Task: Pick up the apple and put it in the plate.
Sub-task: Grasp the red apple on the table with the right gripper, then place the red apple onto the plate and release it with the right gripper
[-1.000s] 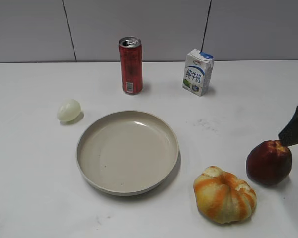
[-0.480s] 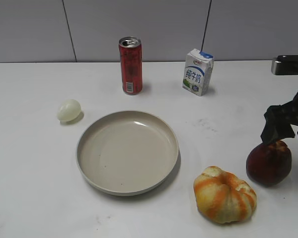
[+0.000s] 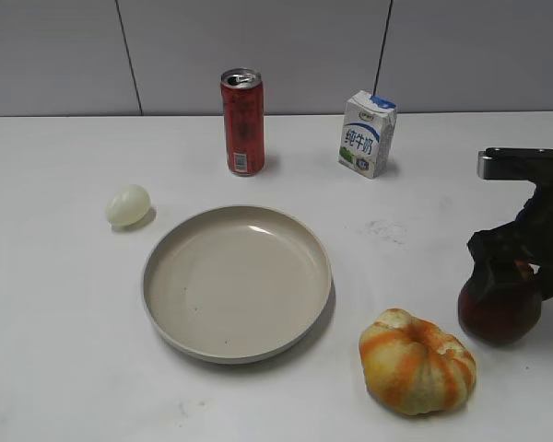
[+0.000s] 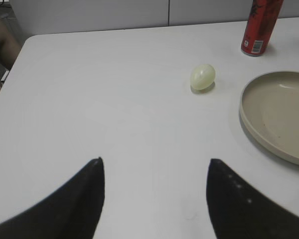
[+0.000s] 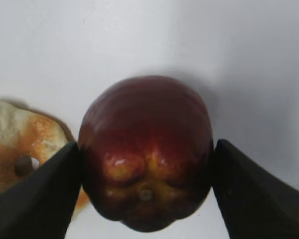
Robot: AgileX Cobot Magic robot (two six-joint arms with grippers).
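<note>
The dark maroon apple (image 3: pixel 500 313) stands on the white table at the right, far from the beige plate (image 3: pixel 152 276). My right gripper (image 3: pixel 516 272) has come down over the apple. In the right wrist view the apple (image 5: pixel 145 149) fills the space between the spread fingers (image 5: pixel 147 144), which sit against its two sides. The jaws are open wide and the apple rests on the table. My left gripper (image 4: pixel 155 162) is open and empty over bare table, left of the plate (image 4: pixel 269 114). It is out of the exterior view.
An orange-and-yellow pumpkin-like fruit (image 3: pixel 417 361) lies just left of the apple and shows in the right wrist view (image 5: pixel 20 144). A pale egg-shaped object (image 3: pixel 128 204) lies left of the plate. A red can (image 3: pixel 242 122) and a milk carton (image 3: pixel 367 133) stand behind it.
My right gripper has come in from the right edge and dropped down until its fingers flank the apple. The apple and the other things have not moved.
</note>
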